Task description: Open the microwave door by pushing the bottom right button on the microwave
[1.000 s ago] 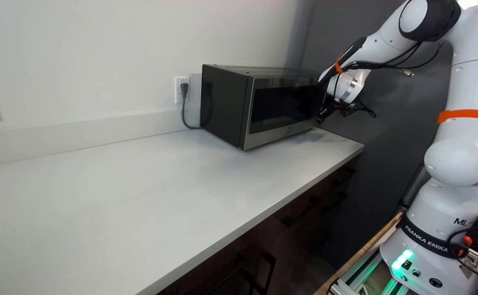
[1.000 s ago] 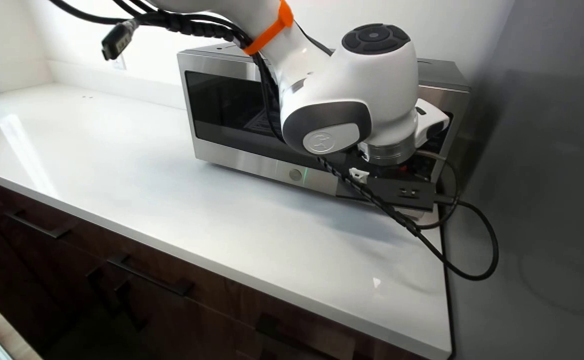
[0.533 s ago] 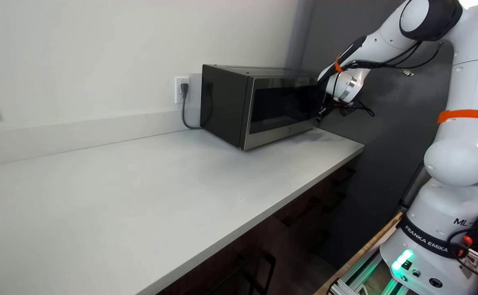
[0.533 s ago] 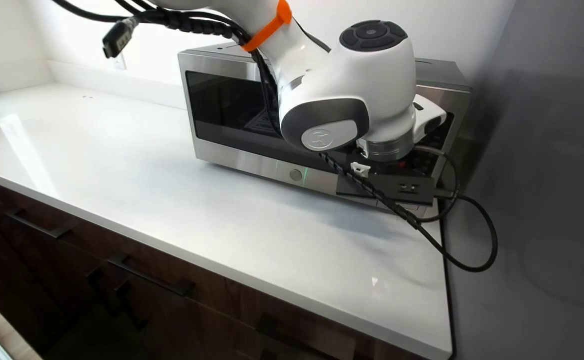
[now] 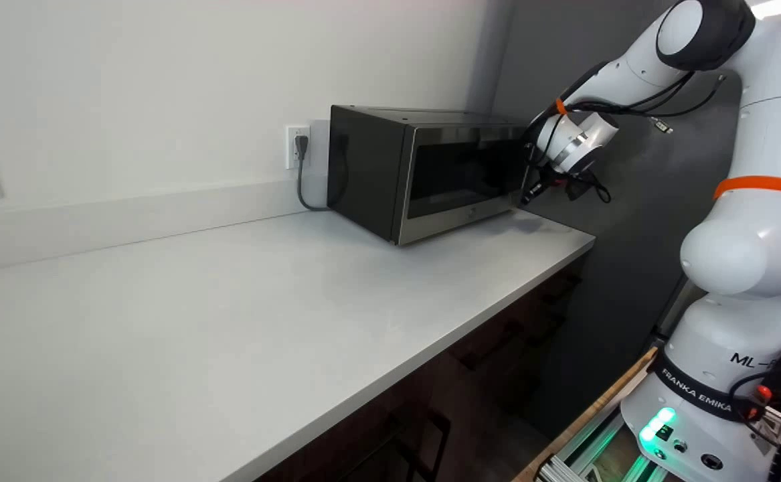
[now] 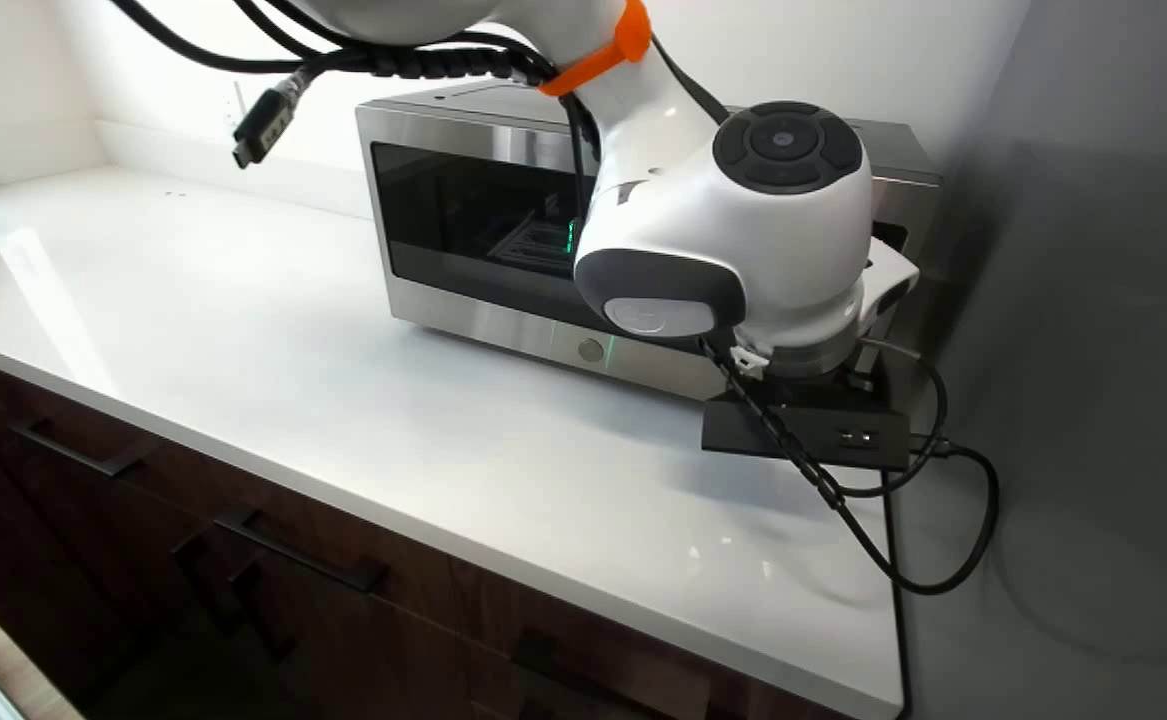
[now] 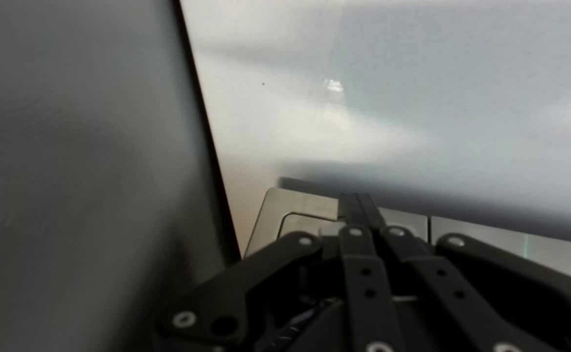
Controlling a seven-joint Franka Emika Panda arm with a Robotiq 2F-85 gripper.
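Note:
The dark microwave [image 5: 367,177] stands on the counter, also seen in an exterior view [image 6: 873,150]. Its glossy door [image 5: 457,175] [image 6: 443,205] looks shut and flush. In the wrist view the door's lower frame [image 7: 486,239] shows right of a thin seam. Left of the seam is the outlined bottom right button [image 7: 301,224], partly hidden by my gripper. My gripper [image 7: 356,198] is shut and empty, its tips together in front of the button's right part. Contact cannot be told. In an exterior view my gripper [image 5: 528,198] is at the microwave's lower right corner; the hand hides it in the other view.
The white counter [image 5: 229,321] runs in front of the microwave. A dark grey panel [image 6: 1073,400] stands close on the microwave's right. A loose cable [image 6: 988,500] hangs from the wrist near it. A power cord [image 5: 301,181] runs to the wall outlet.
The hand and wrist have drawn back from the microwave, lower and slightly right in an exterior view, and tilted. More of the microwave's front shows. The door looks the same.

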